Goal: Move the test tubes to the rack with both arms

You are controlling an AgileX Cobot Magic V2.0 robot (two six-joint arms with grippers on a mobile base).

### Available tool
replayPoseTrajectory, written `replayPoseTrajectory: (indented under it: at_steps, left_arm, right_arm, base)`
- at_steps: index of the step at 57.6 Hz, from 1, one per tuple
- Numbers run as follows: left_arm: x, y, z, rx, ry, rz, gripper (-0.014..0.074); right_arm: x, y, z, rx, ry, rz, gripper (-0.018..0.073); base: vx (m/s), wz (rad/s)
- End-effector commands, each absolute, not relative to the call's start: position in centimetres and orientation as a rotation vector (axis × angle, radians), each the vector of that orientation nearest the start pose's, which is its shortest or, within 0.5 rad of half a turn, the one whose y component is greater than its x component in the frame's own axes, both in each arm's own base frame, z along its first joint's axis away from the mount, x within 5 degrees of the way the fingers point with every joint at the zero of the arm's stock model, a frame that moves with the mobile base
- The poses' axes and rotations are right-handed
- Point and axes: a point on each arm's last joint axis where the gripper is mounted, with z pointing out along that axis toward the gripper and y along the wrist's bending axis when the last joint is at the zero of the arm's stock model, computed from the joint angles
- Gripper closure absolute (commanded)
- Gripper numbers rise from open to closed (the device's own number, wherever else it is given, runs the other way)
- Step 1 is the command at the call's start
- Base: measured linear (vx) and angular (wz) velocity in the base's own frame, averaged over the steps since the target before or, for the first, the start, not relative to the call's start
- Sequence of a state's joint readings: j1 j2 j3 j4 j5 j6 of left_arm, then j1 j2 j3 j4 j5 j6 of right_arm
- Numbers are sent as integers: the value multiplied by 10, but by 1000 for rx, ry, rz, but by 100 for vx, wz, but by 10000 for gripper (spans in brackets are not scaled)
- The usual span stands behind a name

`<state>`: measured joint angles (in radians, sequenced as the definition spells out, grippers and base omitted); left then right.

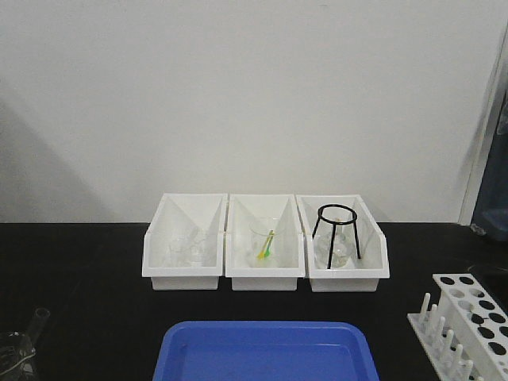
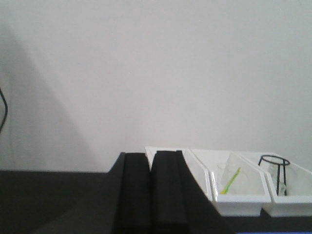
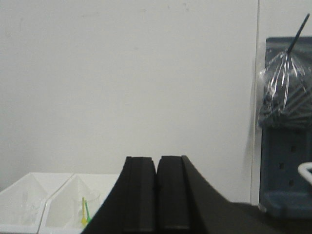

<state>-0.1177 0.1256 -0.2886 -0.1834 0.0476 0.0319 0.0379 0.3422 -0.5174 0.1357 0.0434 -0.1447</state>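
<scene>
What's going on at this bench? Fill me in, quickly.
Nothing is being handled right now. The left claw and the right claw are both shut and empty. The small white plastic rack with round holes sits at the lower right of the front view, and its visible holes are empty. What looks like a slim clear glass tube shows at the far left. No tube has reached the rack yet.

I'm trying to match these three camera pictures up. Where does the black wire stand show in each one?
Front view: the black wire stand is right of centre, standing in the rightmost white bin.
Left wrist view: lower right corner, again in the rightmost white bin.
Right wrist view: not in it.
Shared landmark: the yellow-green stick in the bin next door shows in all three.
</scene>
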Motion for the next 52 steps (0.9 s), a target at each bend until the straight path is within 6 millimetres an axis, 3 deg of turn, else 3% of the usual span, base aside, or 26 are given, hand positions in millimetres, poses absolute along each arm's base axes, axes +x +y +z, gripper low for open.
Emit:
replayPoseTrajectory:
  at_steps: [1,7,8,19,30,40,52]
  left_arm:
    - [59,-7,349,8,1276,-188,617]
    - [85,-10,380,60,1310,-122,617]
    - [126,-15,399,91,1382,-88,617]
    - [166,-20,391,98,1491,-85,610]
    - [185,-22,378,108,1564,-79,539]
    - [194,-23,370,230,1594,38,383]
    - [207,-25,359,358,1635,146,69]
  right_arm:
    - [80,3,405,-49,1259,-3,567]
    - [101,4,426,-54,1273,-9,567]
    - [130,5,431,-48,1318,-3,567]
    - [158,6,416,-47,1429,7,561]
    - [166,7,406,-63,1516,7,484]
    - [169,7,404,-70,1533,2,279]
    - [168,6,409,-62,1485,-3,-29]
  base:
    - [0,0]
    - [0,0]
    - [0,0]
    - [0,0]
    - [0,0]
    - [0,0]
    - [0,0]
